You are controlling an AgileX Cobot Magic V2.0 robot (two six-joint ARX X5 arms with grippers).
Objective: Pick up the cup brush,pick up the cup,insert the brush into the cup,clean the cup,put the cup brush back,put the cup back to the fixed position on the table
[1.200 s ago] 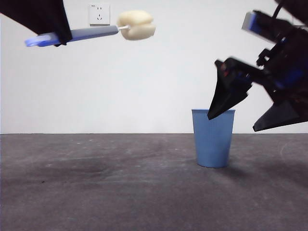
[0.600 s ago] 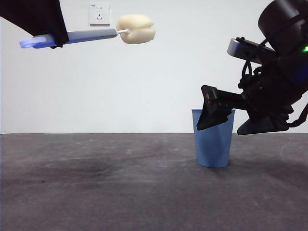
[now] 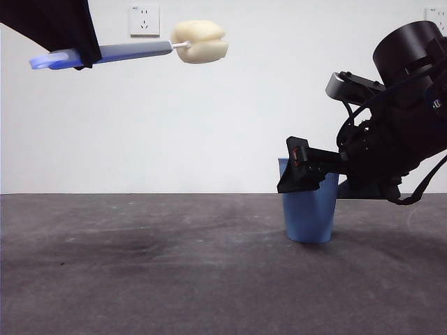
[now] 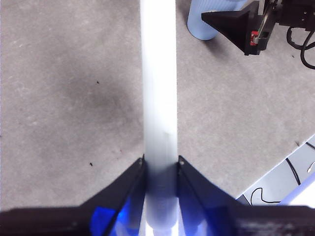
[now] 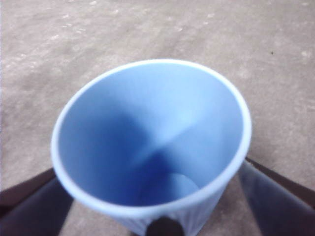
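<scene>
The blue ribbed cup (image 3: pixel 309 213) stands upright and empty on the dark grey tabletop (image 3: pixel 154 272), while the cup brush (image 3: pixel 133 49) hangs nearly level high in the air well apart from it, its cream-yellow sponge head pointing toward the cup's side.

cup brush (image 3: pixel 140 50) – held high, level | claw (image 3: pixel 307 174) – at upright cup (image 3: pixel 309 215) | table (image 3: pixel 140 265)
</scene>
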